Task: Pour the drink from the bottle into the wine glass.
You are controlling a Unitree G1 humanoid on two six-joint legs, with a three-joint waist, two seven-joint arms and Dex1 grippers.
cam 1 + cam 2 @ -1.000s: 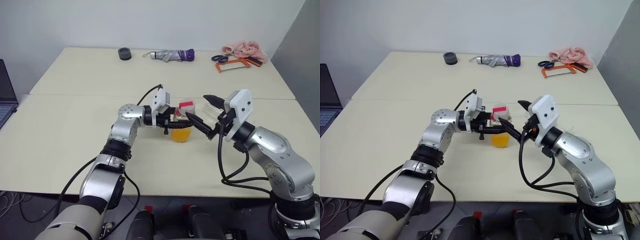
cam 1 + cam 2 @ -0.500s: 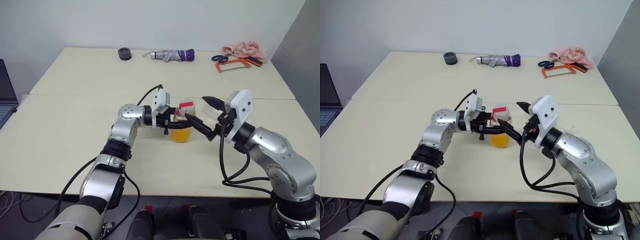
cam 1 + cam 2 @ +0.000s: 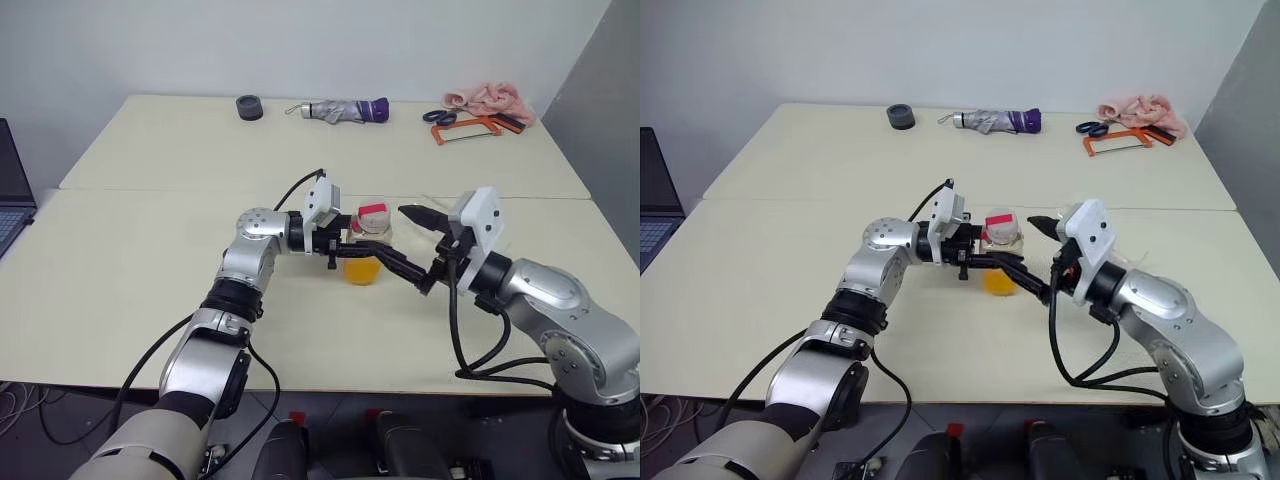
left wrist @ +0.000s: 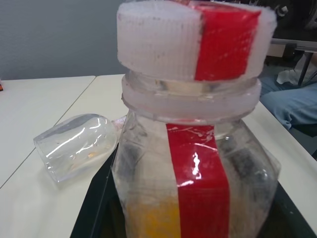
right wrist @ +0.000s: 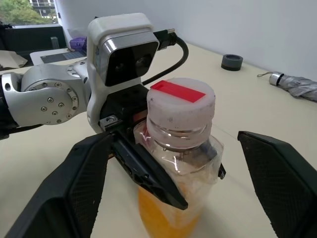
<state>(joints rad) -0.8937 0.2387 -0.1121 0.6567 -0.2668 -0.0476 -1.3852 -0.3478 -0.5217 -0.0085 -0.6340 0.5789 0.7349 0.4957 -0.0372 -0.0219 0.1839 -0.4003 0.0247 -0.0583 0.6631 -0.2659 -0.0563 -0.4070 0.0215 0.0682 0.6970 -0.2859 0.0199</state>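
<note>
Head views look down over the table (image 3: 150, 250); both wrist views closely share the bottle (image 5: 181, 163).

The bottle (image 4: 195, 148) runs off the left wrist view's lower edge — its base unseen.

Both arms are built of rounded silver-grey shells joined by black collars, with loose black cables looping alongside, a white boxy camera housing on each wrist, screw heads dotting the joints, and tapered matte-black fingers (image 5: 79, 183).
</note>
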